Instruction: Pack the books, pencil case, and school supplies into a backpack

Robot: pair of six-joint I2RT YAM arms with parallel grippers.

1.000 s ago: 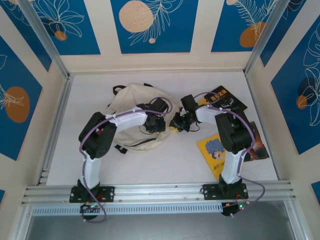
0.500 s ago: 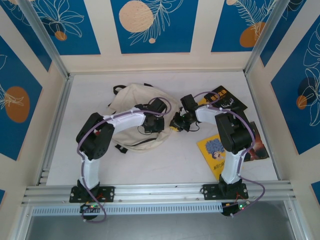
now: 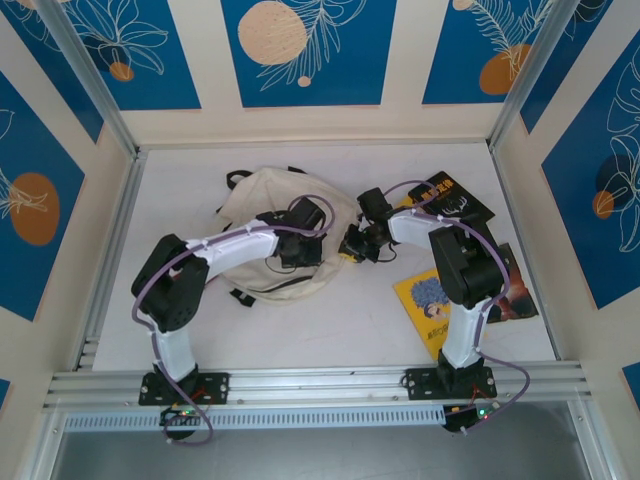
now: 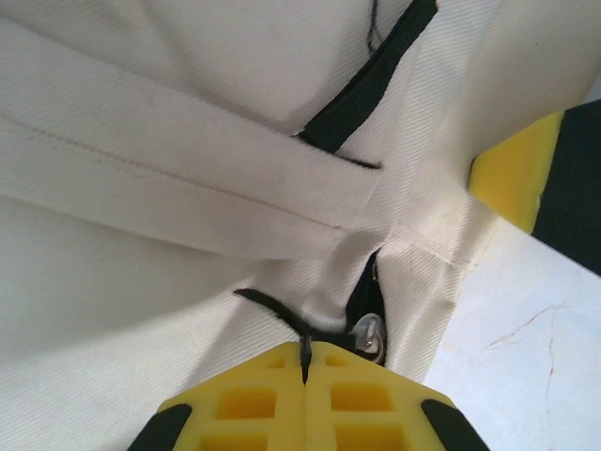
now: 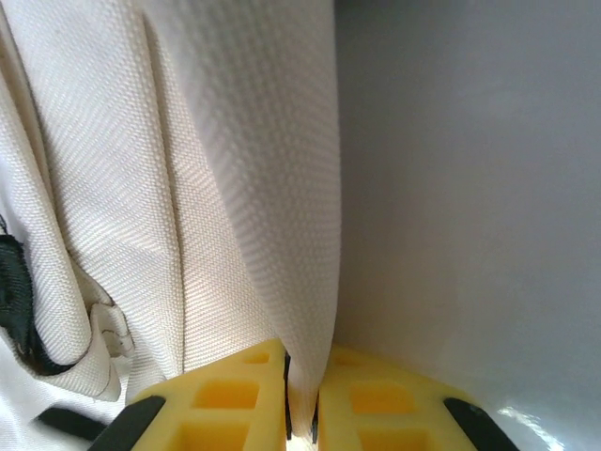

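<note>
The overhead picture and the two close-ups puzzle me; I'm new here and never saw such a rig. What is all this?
These are two robot arms bolted at the near edge of a table. The overhead picture comes from a fixed camera above and behind them; each close-up comes from a camera on one wrist, looking past its yellow fingers. On the table lie a cream backpack and, right of it, a yellow book and a black book. The left gripper is shut on a thin black pull tab by the zipper. The right gripper pinches a fold of the backpack's cloth.

overhead view, wrist close-ups sharing backpack (image 3: 262, 195)
</note>
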